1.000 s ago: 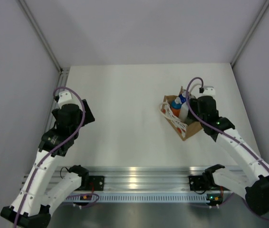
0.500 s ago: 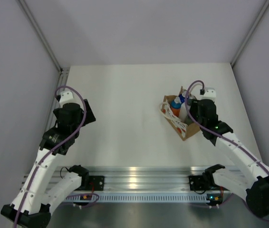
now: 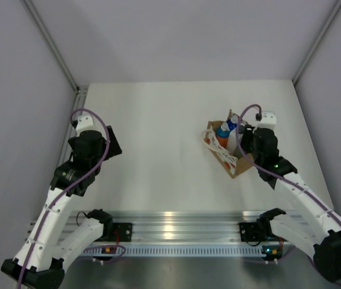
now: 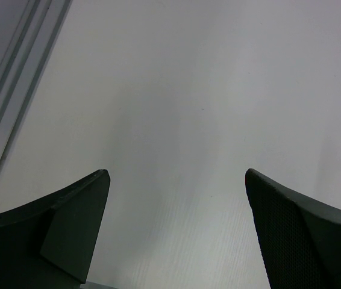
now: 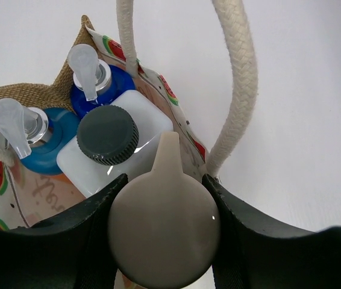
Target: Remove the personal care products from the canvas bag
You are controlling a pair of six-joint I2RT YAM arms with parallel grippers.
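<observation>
The white table [image 3: 158, 114] carries only one cluster of things, on its right half. The left arm [image 3: 68, 180] reaches along the left edge. The left gripper [image 4: 176, 180] hangs over bare tabletop there with its two dark fingers spread wide and nothing between them. The right arm [image 3: 297, 192] stretches up from the near right corner to the canvas bag [image 3: 229, 158]. The bag stands closer to the middle than to the right edge, about halfway between the near and far edges. It is upright with its mouth open, and one of its cream rope handles [image 5: 238, 84] arches up beside the wrist. All four bottles are inside the bag, packed close together. The right gripper [image 5: 164, 195] is clenched on the round cream pump head of the pump bottle [image 5: 161, 241], one finger pressed against each side. The bottle's body is hidden below the head. Just beyond it is the white bottle [image 5: 149, 123] with its dark ribbed cap. Beyond that, against the bag's far wall, are the two blue-capped bottles [image 5: 115, 84] with clear pump spouts.
</observation>
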